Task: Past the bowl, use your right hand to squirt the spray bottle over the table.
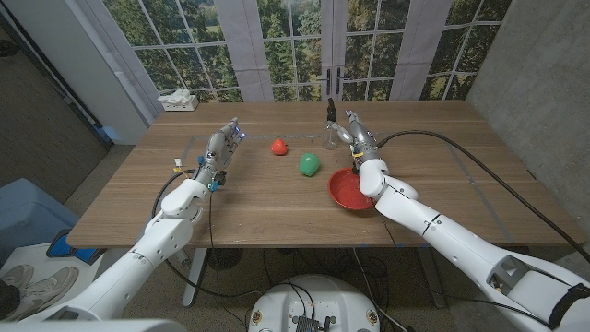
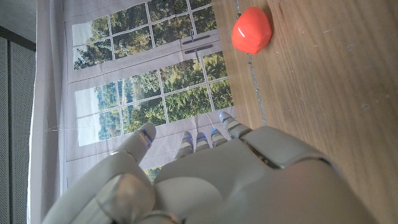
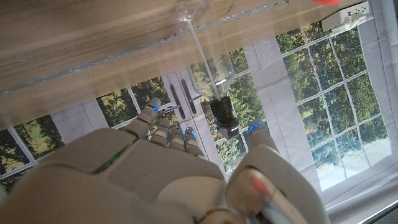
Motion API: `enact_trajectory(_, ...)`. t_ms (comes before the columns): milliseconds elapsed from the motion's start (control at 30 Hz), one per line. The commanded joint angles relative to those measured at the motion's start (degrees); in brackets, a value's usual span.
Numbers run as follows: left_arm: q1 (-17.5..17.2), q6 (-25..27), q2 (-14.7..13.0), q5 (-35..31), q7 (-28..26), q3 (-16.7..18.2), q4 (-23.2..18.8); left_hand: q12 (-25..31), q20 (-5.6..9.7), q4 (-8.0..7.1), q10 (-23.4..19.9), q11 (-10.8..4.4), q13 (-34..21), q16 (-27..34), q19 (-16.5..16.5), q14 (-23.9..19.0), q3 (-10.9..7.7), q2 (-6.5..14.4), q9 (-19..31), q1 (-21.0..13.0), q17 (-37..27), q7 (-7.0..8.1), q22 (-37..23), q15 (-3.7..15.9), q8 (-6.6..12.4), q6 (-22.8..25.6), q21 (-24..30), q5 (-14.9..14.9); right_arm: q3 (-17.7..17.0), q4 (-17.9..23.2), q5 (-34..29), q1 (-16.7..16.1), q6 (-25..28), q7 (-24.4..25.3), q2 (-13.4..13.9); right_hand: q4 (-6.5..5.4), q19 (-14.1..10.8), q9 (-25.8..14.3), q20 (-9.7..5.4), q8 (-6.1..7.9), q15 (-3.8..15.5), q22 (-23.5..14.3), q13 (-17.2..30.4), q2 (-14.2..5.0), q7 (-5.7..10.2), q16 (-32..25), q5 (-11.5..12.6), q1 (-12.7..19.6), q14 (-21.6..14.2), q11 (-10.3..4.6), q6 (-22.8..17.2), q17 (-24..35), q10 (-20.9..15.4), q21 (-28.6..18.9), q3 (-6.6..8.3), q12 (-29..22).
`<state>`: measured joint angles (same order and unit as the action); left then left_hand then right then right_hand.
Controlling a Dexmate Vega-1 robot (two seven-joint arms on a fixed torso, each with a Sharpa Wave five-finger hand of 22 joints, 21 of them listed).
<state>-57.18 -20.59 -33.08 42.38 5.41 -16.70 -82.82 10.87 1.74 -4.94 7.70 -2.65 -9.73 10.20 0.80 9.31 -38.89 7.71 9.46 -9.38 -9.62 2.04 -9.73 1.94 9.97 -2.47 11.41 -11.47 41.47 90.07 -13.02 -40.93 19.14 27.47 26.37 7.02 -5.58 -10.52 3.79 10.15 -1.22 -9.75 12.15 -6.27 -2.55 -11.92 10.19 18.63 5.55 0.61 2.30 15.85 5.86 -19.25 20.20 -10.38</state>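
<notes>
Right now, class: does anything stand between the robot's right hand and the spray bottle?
Nothing visible does. The right hand is open right beside the spray bottle, fingers spread toward it. The red bowl lies nearer the robot, under the forearm.

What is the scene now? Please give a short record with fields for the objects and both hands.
table: wooden table
spray bottle: clear spray bottle, upright, past the bowl
bowl: red bowl, under the right forearm
other objects: green rounded object; red rounded object
right hand: right hand beside the spray bottle, fingers apart, grip not yet visible
left hand: left hand holds nothing
</notes>
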Motion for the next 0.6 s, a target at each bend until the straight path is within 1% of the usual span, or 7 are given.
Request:
enact_trajectory(33,-0.4,0.3,-0.4,-0.2,-0.4,0.2,-0.8,0.0,3.47,0.32,0.6,-0.11,-0.3,0.0,-0.1,0.6,-0.3,3.0,0.3,-0.1,-0.1,-0.01,-0.3,2.36,0.26,-0.2,0.0,-0.1,1.2,-2.8,-0.2,1.8,1.1,0.8,-1.4,0.0,0.1,-0.1,0.02,0.04,-0.07,-0.2,0.1,0.08,0.02,-0.4,0.3,0.2,0.8,0.09,0.6,0.2,0.8,0.5,-0.25,-0.2)
enact_trajectory(100,-0.4,0.3,-0.4,-0.1,-0.5,0.2,-0.9,0.0,3.49,0.35,0.6,-0.08,-0.3,0.0,-0.1,0.6,-0.29,3.0,0.3,-0.1,-0.1,-0.02,-0.3,2.37,0.27,-0.2,0.0,-0.1,1.4,-3.0,0.1,2.0,0.9,0.3,-1.3,-0.02,0.1,-0.1,0.06,0.05,-0.06,-0.2,0.1,0.06,0.01,-0.4,0.3,0.2,0.8,0.09,0.7,0.3,0.9,0.6,-0.27,-0.2)
enact_trajectory(167,-0.6,0.6,-0.6,-0.2,-0.9,0.2,-1.3,0.0,3.46,0.38,0.6,-0.11,-0.3,0.0,-0.1,0.6,-0.28,3.0,0.3,-0.1,-0.1,-0.05,-0.3,2.35,0.27,-0.2,0.0,-0.1,1.5,-3.5,-0.1,2.1,0.7,0.9,-1.5,-0.07,0.2,-0.1,0.11,0.06,-0.09,-0.3,0.2,0.02,0.06,-0.4,0.3,0.1,0.9,0.27,0.9,0.3,1.1,0.7,-0.32,-0.2)
enact_trajectory(200,-0.7,0.8,-0.7,-0.4,-1.1,0.2,-1.5,0.0,3.46,0.38,0.6,-0.1,-0.3,0.0,-0.1,0.6,-0.28,3.0,0.3,-0.1,-0.1,-0.07,-0.3,2.35,0.27,-0.2,0.0,-0.1,1.4,-3.5,0.4,2.2,0.5,0.3,-1.4,-0.1,0.2,-0.1,0.22,0.08,-0.1,-0.3,0.2,0.02,0.02,-0.4,0.3,0.1,1.0,0.32,0.9,0.3,1.1,0.7,-0.36,-0.2)
enact_trajectory(267,-0.7,0.6,-0.6,-0.1,-0.7,0.2,-1.4,0.0,3.46,0.42,0.6,-0.07,-0.3,0.0,-0.1,0.6,-0.27,3.0,0.3,-0.1,-0.1,-0.04,-0.3,2.35,0.25,-0.2,0.0,-0.1,1.7,-4.2,0.1,2.5,0.3,1.0,-1.8,-0.15,0.4,-0.1,0.3,0.09,-0.22,-0.3,0.2,0.04,0.03,-0.5,0.3,0.0,1.1,0.36,1.0,0.4,1.3,0.9,-0.44,-0.2)
enact_trajectory(300,-0.8,0.6,-0.7,-0.3,-1.1,0.2,-1.6,0.0,3.47,0.44,0.6,-0.11,-0.3,0.0,-0.1,0.6,-0.27,3.0,0.3,-0.2,-0.1,-0.02,-0.3,2.34,0.24,-0.2,0.0,-0.1,1.6,-4.2,0.5,2.6,0.3,0.4,-1.8,-0.17,0.4,-0.1,0.3,0.11,-0.17,-0.3,0.2,0.05,0.08,-0.5,0.3,-0.1,1.1,0.35,1.0,0.4,1.3,0.9,-0.48,-0.3)
enact_trajectory(600,-1.6,0.8,-1.0,-0.4,-1.8,0.5,-2.7,0.0,3.47,0.64,0.7,-0.1,-0.3,0.0,-0.1,0.6,-0.27,3.0,0.3,-0.2,-0.1,-0.01,-0.3,2.32,0.24,-0.3,0.0,-0.1,2.1,-6.1,1.0,3.3,-1.0,0.8,-2.6,-0.29,0.5,-0.1,0.42,0.2,-0.28,-0.3,0.2,0.19,0.01,-0.6,0.3,-0.5,1.3,0.47,1.3,0.6,1.7,1.2,-0.75,-0.4)
